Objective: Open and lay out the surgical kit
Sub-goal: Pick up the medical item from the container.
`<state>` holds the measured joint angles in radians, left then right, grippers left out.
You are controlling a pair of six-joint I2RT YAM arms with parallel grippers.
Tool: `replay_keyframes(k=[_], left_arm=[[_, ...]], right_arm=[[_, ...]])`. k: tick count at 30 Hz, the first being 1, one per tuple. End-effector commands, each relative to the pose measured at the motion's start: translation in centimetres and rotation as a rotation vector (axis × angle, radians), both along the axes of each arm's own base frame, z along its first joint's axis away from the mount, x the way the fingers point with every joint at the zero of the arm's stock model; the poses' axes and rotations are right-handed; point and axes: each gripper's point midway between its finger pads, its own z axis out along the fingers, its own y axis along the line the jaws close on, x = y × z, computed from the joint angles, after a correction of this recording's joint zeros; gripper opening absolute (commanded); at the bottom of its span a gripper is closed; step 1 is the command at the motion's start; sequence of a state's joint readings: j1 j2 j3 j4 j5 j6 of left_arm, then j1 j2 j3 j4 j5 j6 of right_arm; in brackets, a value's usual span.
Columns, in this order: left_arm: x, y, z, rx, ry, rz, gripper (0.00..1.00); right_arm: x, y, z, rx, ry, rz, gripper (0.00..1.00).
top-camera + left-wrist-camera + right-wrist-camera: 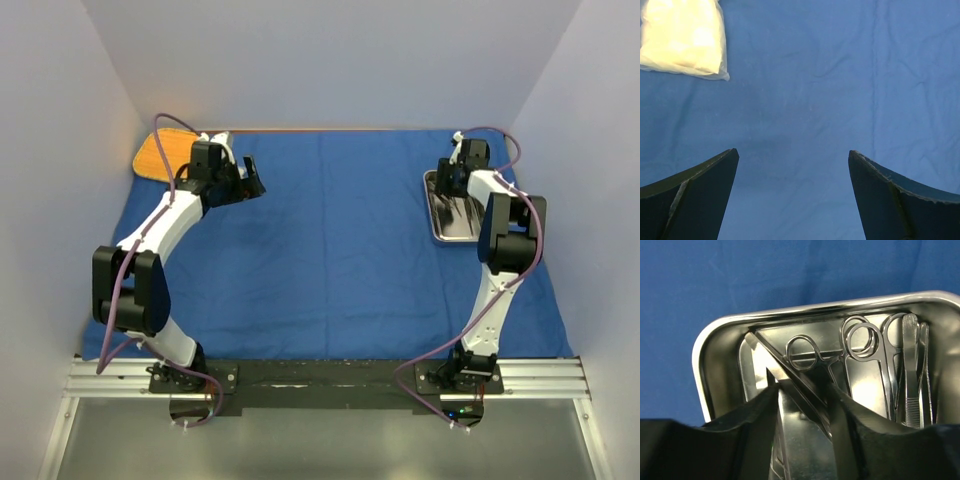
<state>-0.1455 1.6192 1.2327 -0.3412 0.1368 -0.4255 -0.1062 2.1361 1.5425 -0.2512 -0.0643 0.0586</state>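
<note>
The blue cloth wrap (340, 250) lies spread flat over the table. The steel tray (440, 225) rests on its far right part. Inside the tray (705, 365) lie ring-handled scissors (862, 340), forceps (912, 370) and a slim metal tool (790, 372) lying diagonally. My right gripper (804, 387) reaches into the tray, its jaws partly open on either side of that diagonal tool, with a gap showing. My left gripper (250, 180) hangs wide open over bare cloth at the far left. The white gauze pack (682, 37) lies on the cloth ahead and to the left of the left gripper (792, 155).
An orange mat (160, 155) pokes out from under the cloth's far left corner. Pale walls close in the table on the left, back and right. The arm bases stand on a black rail at the near edge.
</note>
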Motion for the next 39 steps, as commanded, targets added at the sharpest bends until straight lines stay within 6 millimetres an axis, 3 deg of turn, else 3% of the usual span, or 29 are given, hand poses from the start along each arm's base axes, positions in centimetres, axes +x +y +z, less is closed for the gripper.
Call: replay_keyframes(k=[1, 3, 5, 6, 8, 11, 13, 16, 20, 22, 29, 39], left_arm=[[-0.1, -0.6, 1.9, -0.003, -0.057, -0.020, 0.97], [-0.1, -1.0, 1.8, -0.008, -0.054, -0.028, 0.97], [0.1, -1.2, 1.7, -0.013, -0.056, -0.034, 0.97], [0.1, -1.3, 1.5, -0.015, -0.052, -0.037, 0.97], [0.2, -1.4, 1.2, -0.019, -0.046, -0.043, 0.97], [0.3, -1.8, 1.0, -0.029, -0.043, -0.056, 0.97], [0.4, -2.0, 1.0, -0.036, -0.042, -0.064, 0.97], [0.4, -2.4, 0.9, -0.044, -0.039, -0.077, 0.97], [0.3, -2.4, 0.7, -0.038, -0.032, -0.082, 0.97], [0.1, -2.3, 0.4, -0.032, -0.022, -0.082, 0.97], [-0.1, -2.1, 0.1, -0.026, -0.013, -0.078, 0.97], [0.0, -2.3, -0.2, -0.027, -0.006, -0.079, 0.97]], right_arm=[[-0.2, 0.8, 2.0, 0.031, -0.013, 0.050, 0.42], [-1.4, 1.2, 2.1, 0.055, 0.006, 0.048, 0.33], [-3.2, 1.5, 1.3, 0.071, 0.043, 0.032, 0.31], [-3.7, 1.4, 2.0, 0.072, 0.034, 0.015, 0.26], [-5.3, 1.6, 1.1, 0.091, 0.069, -0.018, 0.23], [-6.7, 2.1, 1.2, 0.125, 0.073, -0.050, 0.22], [-6.9, 2.1, 1.5, 0.137, 0.065, -0.079, 0.25], [-6.8, 1.4, 1.7, 0.121, 0.056, -0.125, 0.41], [-5.0, 0.6, 3.3, 0.090, 0.010, -0.143, 0.48], [-4.0, -0.1, 4.2, 0.074, -0.013, -0.150, 0.48], [-3.4, -0.5, 2.6, 0.056, 0.038, -0.160, 0.36], [-6.6, -0.1, 0.5, 0.065, 0.153, -0.165, 0.28]])
